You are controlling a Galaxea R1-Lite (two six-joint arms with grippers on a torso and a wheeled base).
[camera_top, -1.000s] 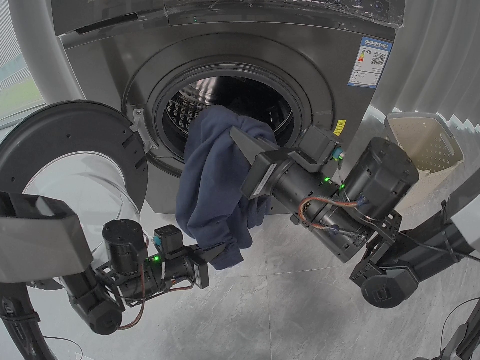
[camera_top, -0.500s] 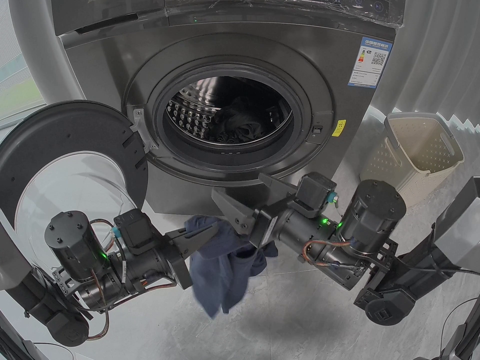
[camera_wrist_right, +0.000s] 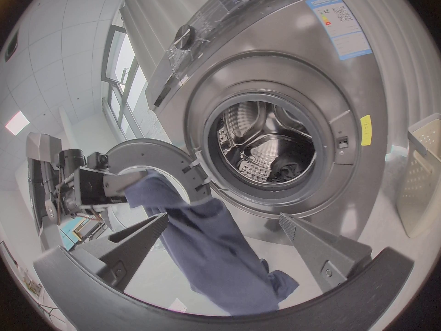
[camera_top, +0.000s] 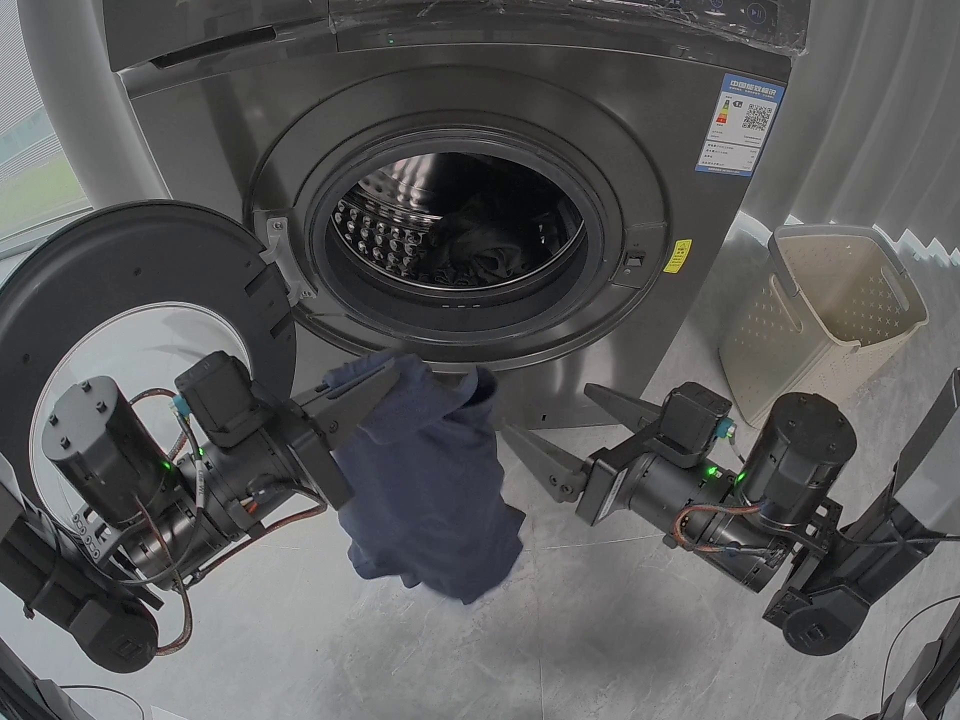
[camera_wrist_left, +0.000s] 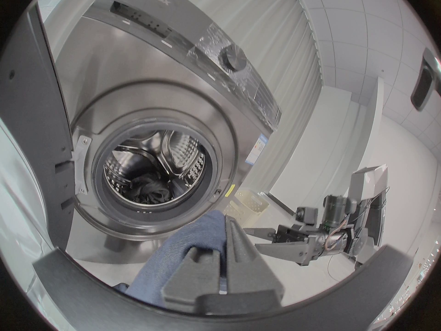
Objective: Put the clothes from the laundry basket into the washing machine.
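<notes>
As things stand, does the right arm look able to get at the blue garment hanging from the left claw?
Probably yes: the right claw is open close beside the blue garment, and nothing stands between them.

The left claw point(camera_top: 385, 380) is gripping a blue garment point(camera_top: 430, 492) hanging below the washing machine point(camera_top: 480, 92) mouth; the right claw point(camera_top: 548, 412) is gaping beside it.

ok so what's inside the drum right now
Dark clothes lie at the bottom of the drum. How many pieces cannot be told; the rim hides the near floor. The blue garment hangs outside, in the left gripper.
</notes>
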